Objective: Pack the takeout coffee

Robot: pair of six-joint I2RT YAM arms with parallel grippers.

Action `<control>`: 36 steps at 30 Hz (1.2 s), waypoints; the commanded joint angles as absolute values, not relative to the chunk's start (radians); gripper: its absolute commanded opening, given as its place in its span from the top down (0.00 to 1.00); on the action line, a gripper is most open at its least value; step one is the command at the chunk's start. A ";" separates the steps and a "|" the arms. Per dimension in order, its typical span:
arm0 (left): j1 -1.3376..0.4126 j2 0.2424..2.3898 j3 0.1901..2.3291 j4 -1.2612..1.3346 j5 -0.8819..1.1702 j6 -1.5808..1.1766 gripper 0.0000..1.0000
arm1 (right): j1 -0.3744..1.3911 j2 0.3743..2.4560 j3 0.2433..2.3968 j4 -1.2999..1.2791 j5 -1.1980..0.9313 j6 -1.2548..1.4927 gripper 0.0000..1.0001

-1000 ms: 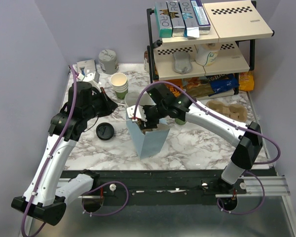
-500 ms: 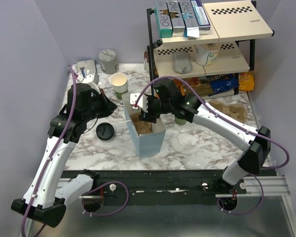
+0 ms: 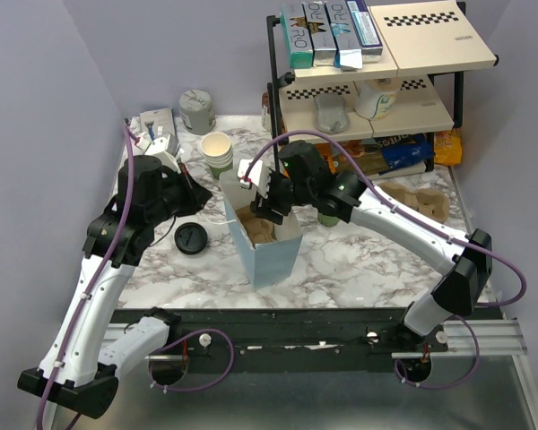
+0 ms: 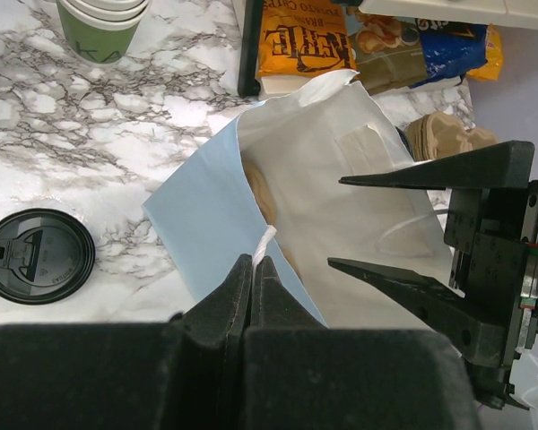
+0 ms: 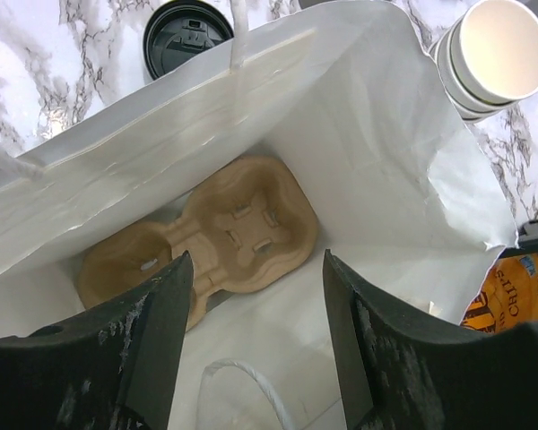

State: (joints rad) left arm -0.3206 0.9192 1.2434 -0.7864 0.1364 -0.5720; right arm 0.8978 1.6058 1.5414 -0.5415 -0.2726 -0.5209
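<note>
OK, L gripper (image 4: pixel 254 265) is clenched on handle (image 4: pixel 264 242) of bag (image 4: pixel 211 224), mouth wide. R gripper (image 5: pixel 251 273) is spread, empty, over carrier (image 5: pixel 224 224) inside. Coffee (image 3: pixel 326 217) stands on table (image 3: pixel 359 260) beside bag, partly behind R arm. Should grab it below lid, keep it upright.

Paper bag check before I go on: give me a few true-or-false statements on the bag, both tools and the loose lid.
1. The paper bag has a pulp cup carrier lying in its bottom. True.
2. A lidded coffee cup sits in that carrier. False: the wells that show are empty.
3. The left tool is shut on the bag's string handle. True.
4. The right tool is shut. False: its fingers stand apart above the bag's open mouth.
5. The loose black lid lies inside the bag. False: it lies flat on the table, to the left of the bag.
</note>
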 commanded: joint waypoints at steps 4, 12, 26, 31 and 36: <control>-0.316 0.916 1.226 -0.742 0.163 -0.563 1.00 | 0.916 1.583 1.551 -0.575 -0.229 -0.451 0.32; -0.316 0.919 1.221 -0.726 0.179 -0.566 1.00 | 0.936 1.572 1.496 -0.586 -0.216 -0.384 0.32; -0.314 0.978 1.413 -0.712 0.069 -0.492 0.01 | 0.960 1.511 1.525 -0.554 -0.201 -0.380 0.31; -0.316 1.095 1.529 -0.701 0.104 -0.385 0.01 | 0.960 1.479 1.568 -0.499 -0.102 -0.306 0.27; -0.316 1.195 1.562 -0.631 0.295 -0.195 0.01 | 0.960 1.399 1.601 -0.469 0.049 -0.175 0.18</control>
